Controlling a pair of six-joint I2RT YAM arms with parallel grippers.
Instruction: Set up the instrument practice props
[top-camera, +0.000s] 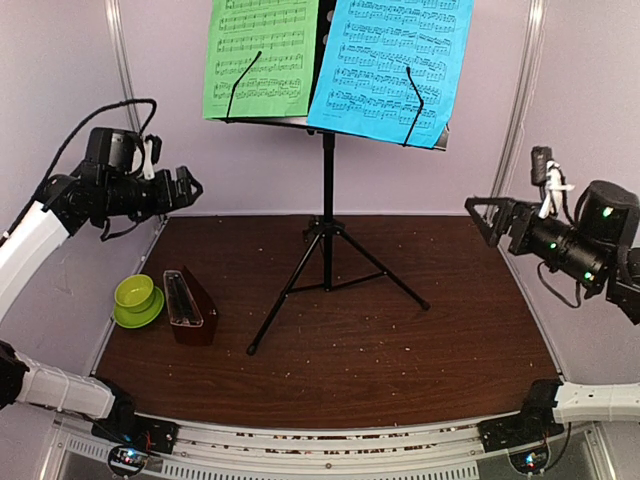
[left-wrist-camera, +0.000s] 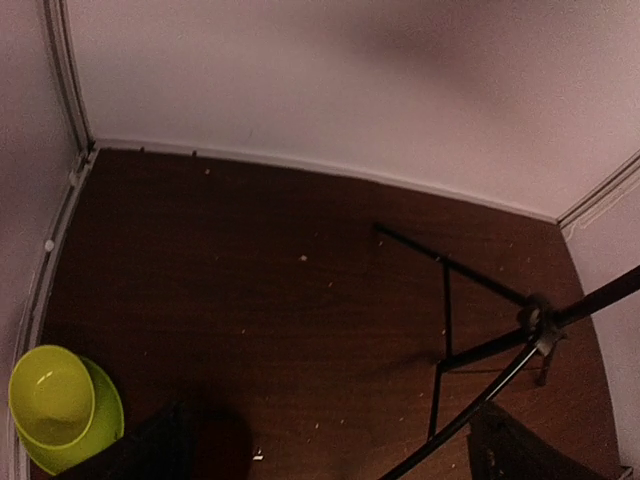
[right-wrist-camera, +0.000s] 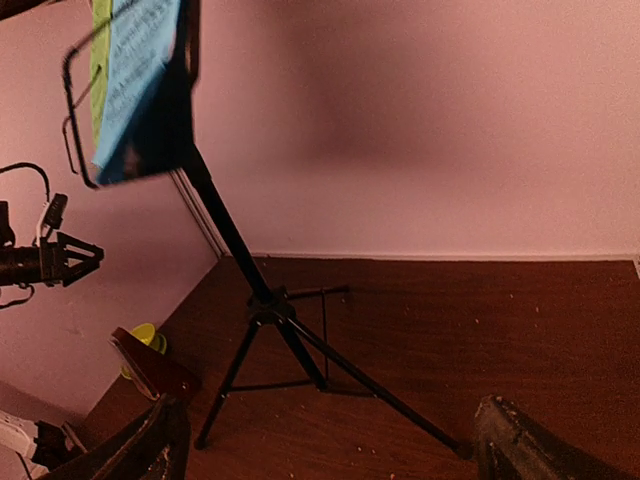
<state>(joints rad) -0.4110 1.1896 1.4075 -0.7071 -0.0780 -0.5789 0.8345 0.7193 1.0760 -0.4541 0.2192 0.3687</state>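
The black tripod music stand (top-camera: 327, 240) stands upright at the middle back of the table. A green sheet (top-camera: 260, 55) and a blue sheet (top-camera: 390, 65) of printed music rest side by side on its desk, each under a wire retainer. The dark red-brown metronome (top-camera: 188, 306) stands at the left. My left gripper (top-camera: 190, 187) is open and empty, raised above the left side. My right gripper (top-camera: 478, 215) is open and empty, raised at the right. The stand shows in the right wrist view (right-wrist-camera: 270, 310) and its legs in the left wrist view (left-wrist-camera: 480, 350).
A lime green cup and saucer (top-camera: 137, 299) sit at the left edge beside the metronome, also in the left wrist view (left-wrist-camera: 60, 405). Pale walls close the table at the back and both sides. Small crumbs lie scattered over the dark wood table (top-camera: 400, 350).
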